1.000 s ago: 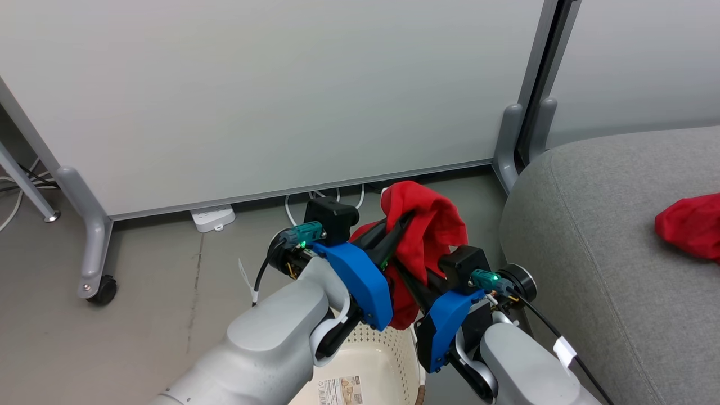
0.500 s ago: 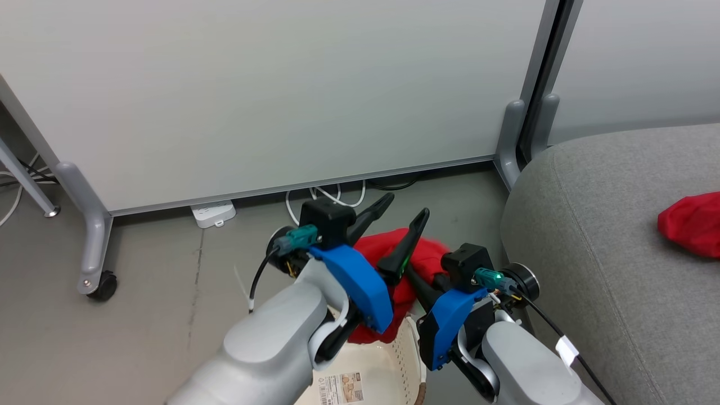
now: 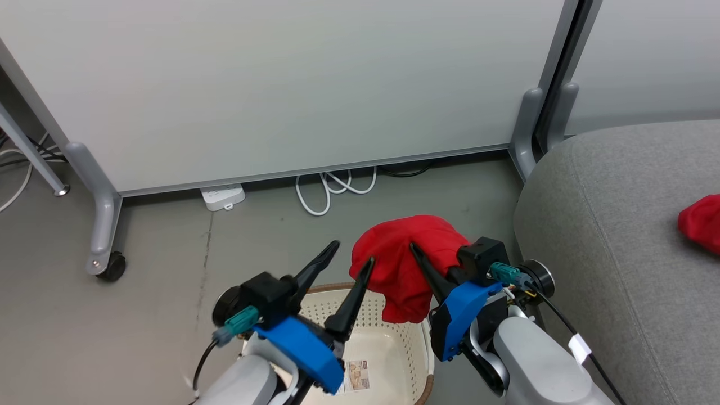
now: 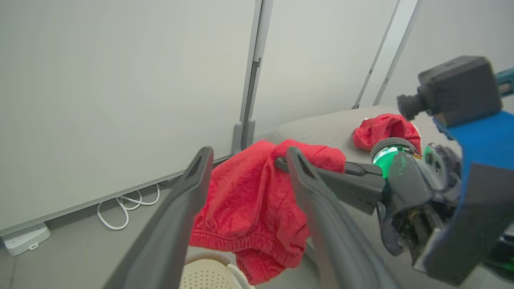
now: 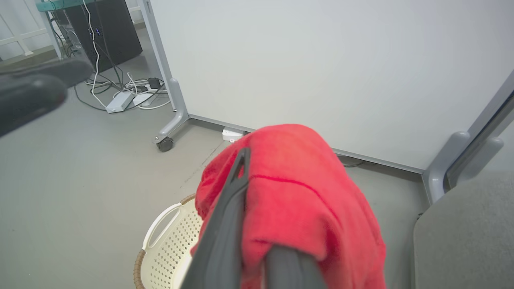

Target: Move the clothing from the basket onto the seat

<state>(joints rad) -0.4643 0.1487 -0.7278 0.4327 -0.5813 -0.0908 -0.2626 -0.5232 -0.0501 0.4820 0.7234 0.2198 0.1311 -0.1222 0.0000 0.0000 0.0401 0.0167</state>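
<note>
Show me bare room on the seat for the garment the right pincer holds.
Bare: the seat between its rounded edge and the red garment lying there. Crowded: above the basket, where left pincer, right pincer and held garment cluster.

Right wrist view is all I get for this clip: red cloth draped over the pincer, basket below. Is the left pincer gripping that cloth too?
Observer: No. The left pincer is open and grips nothing; the red garment hangs from the shut right pincer alone.
Operator: Anything on the seat yet?
Observer: Yes, a second red garment lies on the seat.
Operator: Anything left in the basket?
Observer: The basket bottom, where visible, is bare but for its label; part is hidden.
</note>
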